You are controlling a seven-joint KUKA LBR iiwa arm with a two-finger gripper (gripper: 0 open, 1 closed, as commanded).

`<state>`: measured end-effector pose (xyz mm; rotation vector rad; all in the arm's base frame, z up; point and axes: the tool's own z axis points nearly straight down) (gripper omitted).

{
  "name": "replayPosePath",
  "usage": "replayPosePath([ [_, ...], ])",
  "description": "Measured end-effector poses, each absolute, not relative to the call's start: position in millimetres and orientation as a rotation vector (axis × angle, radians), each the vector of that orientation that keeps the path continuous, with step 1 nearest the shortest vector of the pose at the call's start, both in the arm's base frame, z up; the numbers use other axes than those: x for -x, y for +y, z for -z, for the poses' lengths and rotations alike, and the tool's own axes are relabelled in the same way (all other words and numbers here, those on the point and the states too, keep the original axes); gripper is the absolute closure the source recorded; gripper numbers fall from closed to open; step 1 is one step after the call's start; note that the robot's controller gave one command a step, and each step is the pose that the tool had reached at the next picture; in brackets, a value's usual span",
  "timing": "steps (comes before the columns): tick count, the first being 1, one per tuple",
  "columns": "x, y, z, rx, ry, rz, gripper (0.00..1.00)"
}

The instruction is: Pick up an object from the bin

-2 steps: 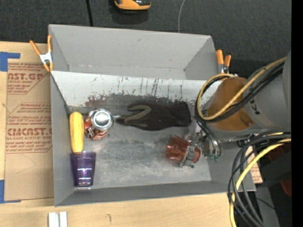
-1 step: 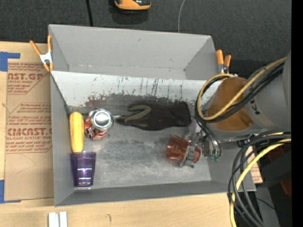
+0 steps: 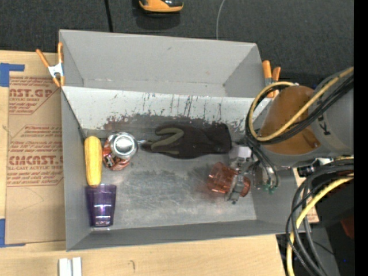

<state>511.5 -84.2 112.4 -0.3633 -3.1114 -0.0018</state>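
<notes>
- The tool (image 3: 237,184) sits low at about 4 o'clock on the floor of the grey metal bin (image 3: 155,62). It touches or overlaps the right edge of a translucent orange-red plastic piece (image 3: 218,180).
- Whether the tool is apart or together, I cannot tell; the wrist and cables crowd that spot.
- The orange-red piece looks like the pick. It lies alone on bare floor, just below the dark brown limp cloth-like thing (image 3: 190,140) at 12 to 1 o'clock.
- To do this well, I would centre the tool over the piece's middle rather than its edge, so that closing does not push it away.
- The bin's sloped right wall is near, so the lift should probably go straight up before any sideways move.
- Thin clear plastic may flex or slip, so a firm closure across its narrow side seems wise.
- The silver-topped red can (image 3: 119,148), yellow cylinder (image 3: 92,160) and purple translucent cup (image 3: 100,204), at 8 to 9 o'clock, are close together.
</notes>
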Motion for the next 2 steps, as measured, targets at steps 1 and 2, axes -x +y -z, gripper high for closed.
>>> replayPosePath([
  [1, -505.2, -90.2, -131.3, 0.317, -3.136, -0.002, 1.00],
  [2, -524.9, -103.3, -256.6, 0.359, -3.124, 0.000, 1.00],
])
